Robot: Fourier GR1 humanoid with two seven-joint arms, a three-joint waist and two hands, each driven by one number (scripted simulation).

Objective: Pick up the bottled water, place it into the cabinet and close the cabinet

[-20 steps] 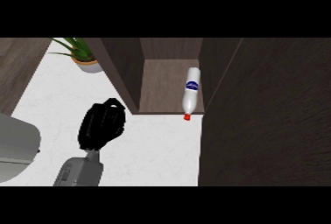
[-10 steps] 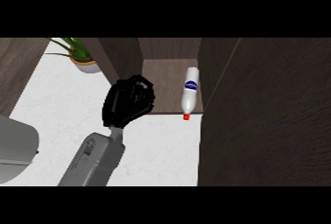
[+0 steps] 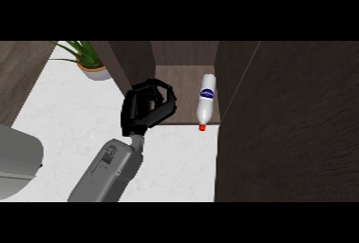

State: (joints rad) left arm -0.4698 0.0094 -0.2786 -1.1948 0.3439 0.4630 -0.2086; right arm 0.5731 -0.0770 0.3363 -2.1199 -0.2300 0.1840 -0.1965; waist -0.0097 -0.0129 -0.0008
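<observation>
One arm shows in the head view: the left hand (image 3: pixel 146 109), black, on a grey forearm that enters from the lower edge. It sits at the front left of the open cabinet (image 3: pixel 184 71), over the edge of its floor. Its fingers are curled inward and enclose nothing visible; the hand is closed and empty.

The bottled water (image 3: pixel 205 100) lies on its side on the cabinet floor, against the right inner wall, its red cap pointing outward at the front edge. It has a blue label at mid-body. The hand is near the bottle but apart from it.

The cabinet door (image 3: pixel 288 123), dark wood, stands open and fills the right side of the view. A potted plant (image 3: pixel 89 60) stands on the white counter (image 3: pixel 70 118) left of the cabinet. The right hand is not in view.
</observation>
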